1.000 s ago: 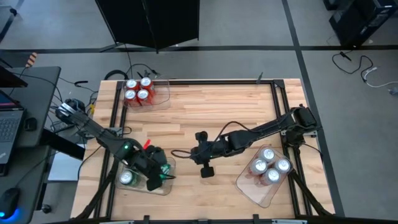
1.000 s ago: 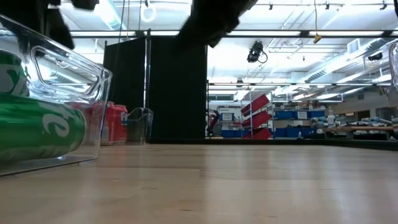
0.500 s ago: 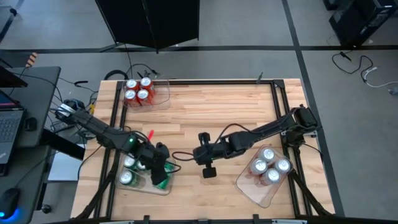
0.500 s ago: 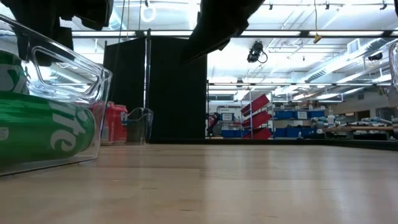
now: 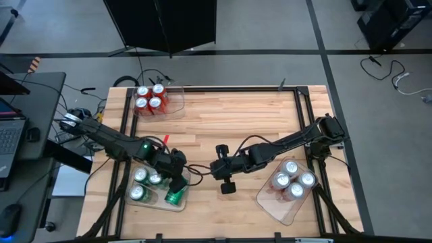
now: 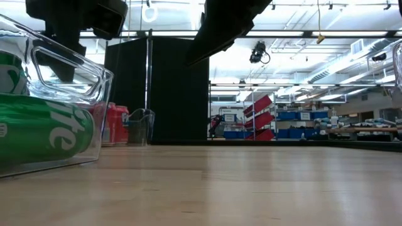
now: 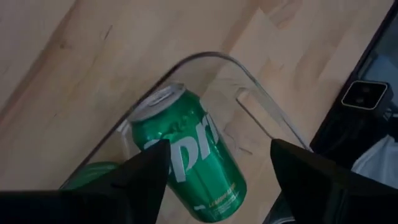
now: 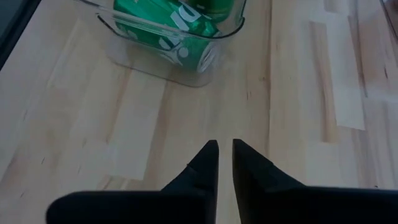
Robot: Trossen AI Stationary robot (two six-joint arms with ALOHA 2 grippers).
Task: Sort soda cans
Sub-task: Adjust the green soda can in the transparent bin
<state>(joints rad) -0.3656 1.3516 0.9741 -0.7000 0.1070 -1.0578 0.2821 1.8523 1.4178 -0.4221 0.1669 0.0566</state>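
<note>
**Green can lies on its side in the near-left tray**

The left gripper (image 5: 177,177) hangs above the green can (image 7: 186,152) with jaws spread wide, holding nothing. The right gripper (image 8: 224,157), jaws almost closed and empty, waits over mid-table (image 5: 229,121).

Grey floor (image 5: 270,27) surrounds the wooden table (image 5: 229,121); a black partition (image 6: 169,88) stands behind, blue-binned shelves (image 6: 301,116) under ceiling lights.

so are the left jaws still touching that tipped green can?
Apart. The left wrist view shows the left gripper open, fingers astride the lying green can with clear gaps.
</note>
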